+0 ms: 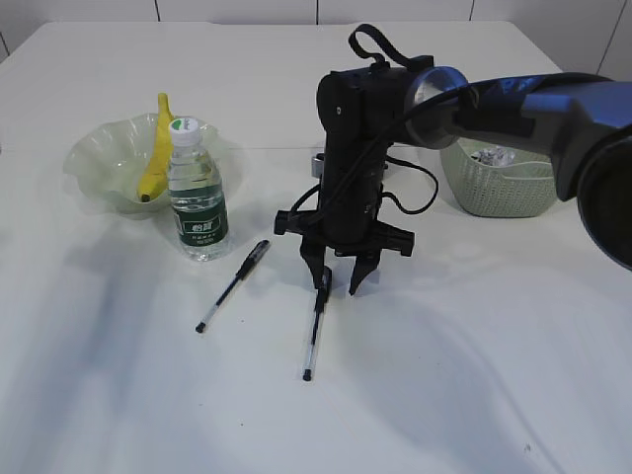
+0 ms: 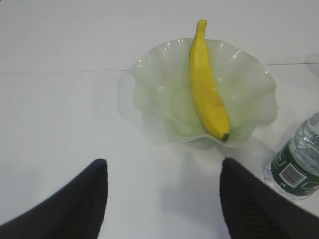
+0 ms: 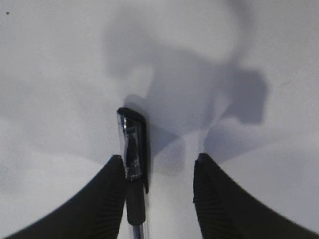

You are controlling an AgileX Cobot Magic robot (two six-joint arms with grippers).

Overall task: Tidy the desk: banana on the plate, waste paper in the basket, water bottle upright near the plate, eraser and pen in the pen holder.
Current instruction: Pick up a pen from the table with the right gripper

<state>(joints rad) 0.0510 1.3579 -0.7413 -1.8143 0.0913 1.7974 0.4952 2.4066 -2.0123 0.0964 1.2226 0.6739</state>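
Far left: banana (image 1: 155, 148) already lying in the ruffled pale-green plate (image 1: 94, 158), stem toward the far side. Water bottle (image 1: 197, 193) upright just right of the plate, near its front edge, white cap on, green label. Left gripper (image 2: 162, 199) only visible in its wrist view: hovering over bare table near side of the plate, jaws wide apart, nothing between them. Two pens on the table near centre: left pen (image 1: 233, 286) lying diagonal just right of the bottle, untouched; right pen (image 1: 314, 331) lying near-to-far, its capped far end between the right gripper (image 1: 338, 279) fingers. Right jaws apart, straddling the cap, left finger looks to be touching it, other side has a gap; not clamped. Basket (image 1: 499, 178) far right behind the arm, something crumpled inside, probably the waste paper, hard to tell. A small grey object (image 1: 319, 162) pokes out behind the arm, mostly hidden.
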